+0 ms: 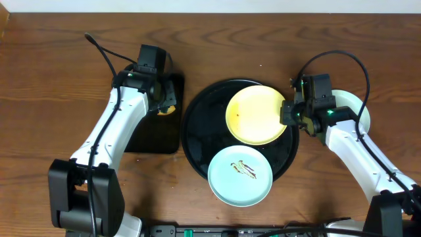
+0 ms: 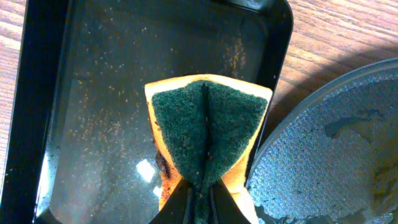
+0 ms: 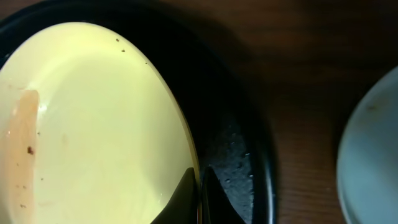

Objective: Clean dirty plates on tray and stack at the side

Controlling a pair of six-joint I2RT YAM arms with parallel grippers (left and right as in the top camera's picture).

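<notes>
Two shallow round plates are at the glossy black round tray: a yellow plate held above it and a brown-streaked mint plate overhanging its near rim. A third plate rests on the wood-grain tabletop just right of the tray. The right gripper is clamped narrowly on the yellow plate's thin edge. The left gripper pinches a sponge, creasing its green scouring face, over a crumb-speckled rectangular tray.

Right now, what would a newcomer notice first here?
The yellow plate above the round tray stands out, its rim pinched by the right gripper. Next comes the blue plate, streaked brown at its centre, at the tray's front edge. On the other side, the left gripper clamps a green-faced sponge over the small tray.
</notes>
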